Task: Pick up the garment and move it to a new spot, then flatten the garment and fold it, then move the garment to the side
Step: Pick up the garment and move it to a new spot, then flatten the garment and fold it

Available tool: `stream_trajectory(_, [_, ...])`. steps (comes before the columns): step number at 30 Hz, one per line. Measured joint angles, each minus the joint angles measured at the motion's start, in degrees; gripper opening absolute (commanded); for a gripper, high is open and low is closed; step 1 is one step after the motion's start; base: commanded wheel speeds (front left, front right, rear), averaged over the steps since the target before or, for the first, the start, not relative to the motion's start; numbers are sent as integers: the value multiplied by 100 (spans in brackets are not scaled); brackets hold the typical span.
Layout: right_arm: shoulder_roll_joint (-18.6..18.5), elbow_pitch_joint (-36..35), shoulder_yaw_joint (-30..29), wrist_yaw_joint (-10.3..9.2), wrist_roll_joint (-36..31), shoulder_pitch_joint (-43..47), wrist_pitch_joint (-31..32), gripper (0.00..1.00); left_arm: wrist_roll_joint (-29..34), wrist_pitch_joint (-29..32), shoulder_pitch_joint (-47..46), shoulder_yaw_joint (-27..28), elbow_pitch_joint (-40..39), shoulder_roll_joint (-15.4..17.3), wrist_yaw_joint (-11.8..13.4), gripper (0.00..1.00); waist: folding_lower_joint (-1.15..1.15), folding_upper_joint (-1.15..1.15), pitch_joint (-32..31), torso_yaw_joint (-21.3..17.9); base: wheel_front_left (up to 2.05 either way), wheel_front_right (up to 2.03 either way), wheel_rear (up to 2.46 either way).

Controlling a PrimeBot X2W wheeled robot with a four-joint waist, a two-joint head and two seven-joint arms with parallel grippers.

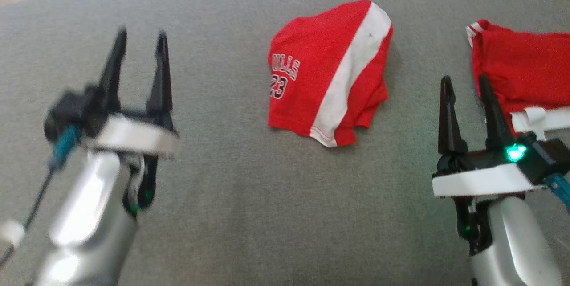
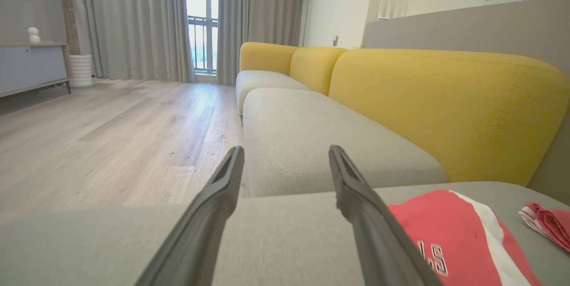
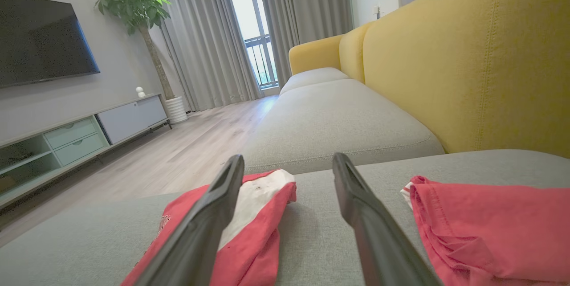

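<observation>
Two red garments: the crumpled garment (image 1: pixel 329 74) at twelve o'clock, the second garment (image 1: pixel 521 76) at two. Two grippers — left gripper (image 1: pixel 141 33), right gripper (image 1: pixel 464 79). One grey cushion (image 1: pixel 249 214).

Bare grey cushion (image 1: pixel 249 214) around the garment (image 1: pixel 329 72); second red garment (image 1: pixel 521 67) near its right.
</observation>
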Motion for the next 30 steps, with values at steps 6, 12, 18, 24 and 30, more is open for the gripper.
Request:
stream_trajectory(6, [1,93,2,0,-5,244,19,100,8,-112,1263,74,-566,-49,233,100,0,0,-295,233,0,0,0])
stream_trajectory(12, [1,121,0,0,-46,263,65,100,287,-130,2060,328,-1014,-621,294,100,0,0,-427,370,0,0,0])
stream_trajectory(18, [1,123,27,0,-46,289,130,100,738,-130,2126,564,-1035,-767,47,100,0,0,-434,459,0,0,0])
stream_trajectory(24, [2,365,-133,0,-200,74,405,100,922,-130,2106,600,-950,-971,-153,100,0,0,-297,576,0,0,0])
stream_trajectory(30, [0,1162,-742,0,-260,-1012,1148,100,1079,-130,1942,603,-758,-1179,-310,100,1,0,-55,805,0,0,0])
